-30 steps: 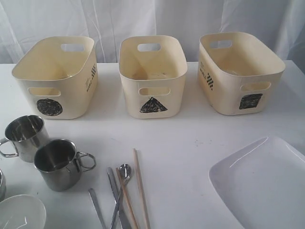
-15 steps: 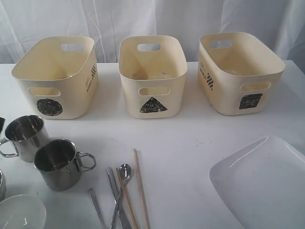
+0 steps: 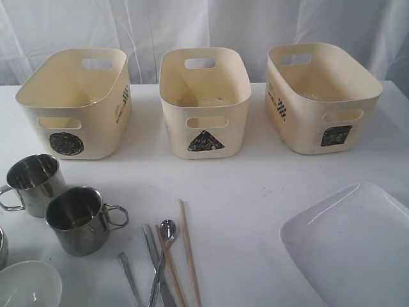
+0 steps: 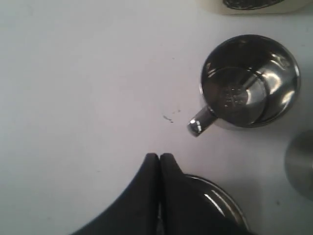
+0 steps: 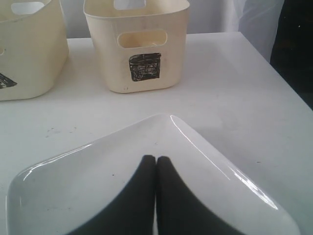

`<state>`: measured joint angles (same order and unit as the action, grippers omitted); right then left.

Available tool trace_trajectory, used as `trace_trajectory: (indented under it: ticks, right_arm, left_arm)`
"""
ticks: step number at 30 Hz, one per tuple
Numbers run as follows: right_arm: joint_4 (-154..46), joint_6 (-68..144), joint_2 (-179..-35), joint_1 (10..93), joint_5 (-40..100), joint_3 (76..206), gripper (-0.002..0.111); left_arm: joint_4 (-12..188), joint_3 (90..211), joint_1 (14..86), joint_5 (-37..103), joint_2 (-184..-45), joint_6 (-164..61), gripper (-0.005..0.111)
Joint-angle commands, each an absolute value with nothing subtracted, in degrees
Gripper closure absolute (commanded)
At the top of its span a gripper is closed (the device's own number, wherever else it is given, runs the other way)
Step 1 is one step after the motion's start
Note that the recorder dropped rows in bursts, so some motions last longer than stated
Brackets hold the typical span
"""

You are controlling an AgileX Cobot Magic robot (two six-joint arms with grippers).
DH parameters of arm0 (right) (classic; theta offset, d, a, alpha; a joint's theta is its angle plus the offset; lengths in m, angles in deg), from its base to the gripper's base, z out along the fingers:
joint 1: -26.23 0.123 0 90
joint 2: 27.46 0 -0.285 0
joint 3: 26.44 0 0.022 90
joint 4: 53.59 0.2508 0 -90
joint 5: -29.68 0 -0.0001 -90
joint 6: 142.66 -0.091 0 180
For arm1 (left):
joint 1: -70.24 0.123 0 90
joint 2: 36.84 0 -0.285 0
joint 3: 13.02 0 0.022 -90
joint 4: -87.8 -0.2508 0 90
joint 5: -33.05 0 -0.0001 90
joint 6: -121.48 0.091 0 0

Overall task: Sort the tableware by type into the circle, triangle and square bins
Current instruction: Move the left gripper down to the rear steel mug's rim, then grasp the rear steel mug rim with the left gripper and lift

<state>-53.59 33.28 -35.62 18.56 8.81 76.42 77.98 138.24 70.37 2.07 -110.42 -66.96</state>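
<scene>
Now right at the start of the sorting, with all the tableware out on the white table and none of it seen inside a bin. Along the back: the circle bin on the left, the triangle bin in the middle, the square bin on the right. Down in front on the left, the far mug just beside the near mug, with a white bowl and a steel bowl at the edge. In the middle, chopsticks, a spoon and more cutlery in a loose heap. On the right, the big white plate. Hanging over the steel bowl with the left gripper, pinched shut and holding nothing, the far mug close by. Hanging over the plate with the right gripper — pinched shut too, and empty. Looks like choosing a first thing to grab, maybe a mug or the steel bowl on the left side. Next: open the left fingers wide, come down over a rim or a handle, squeeze, lift, and carry to the bin for that kind. Cannot tell from the marks alone which kind goes where. Careful with the shiny mugs — slippery, and so close together that bumping one would be easy.
</scene>
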Motion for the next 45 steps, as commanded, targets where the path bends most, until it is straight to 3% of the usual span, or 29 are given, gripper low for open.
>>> trace_trajectory:
  ticks: [1, 6, 8, 24, 45]
  right_arm:
    - [-53.59, 33.05, -35.24, 18.21, 9.56, 76.35, 0.108]
    - [-53.59, 33.05, -35.24, 18.21, 9.56, 76.35, 0.108]
    - [-53.59, 33.05, -35.24, 18.21, 9.56, 76.35, 0.108]
    - [-53.59, 33.05, -35.24, 18.21, 9.56, 76.35, 0.108]
    - [-53.59, 33.05, -35.24, 18.21, 9.56, 76.35, 0.108]
  left_arm:
    - [82.89, 138.45, 70.17, 2.21, -113.84, -67.75, 0.078]
    - [80.77, 138.45, 70.17, 3.78, -118.08, -67.63, 0.041]
    - [80.89, 138.45, 70.17, 5.08, -119.1, -67.63, 0.034]
    - [78.13, 138.45, 70.17, 23.94, -127.61, -67.63, 0.037]
    - [81.77, 138.45, 70.17, 26.2, -137.35, -67.73, 0.037]
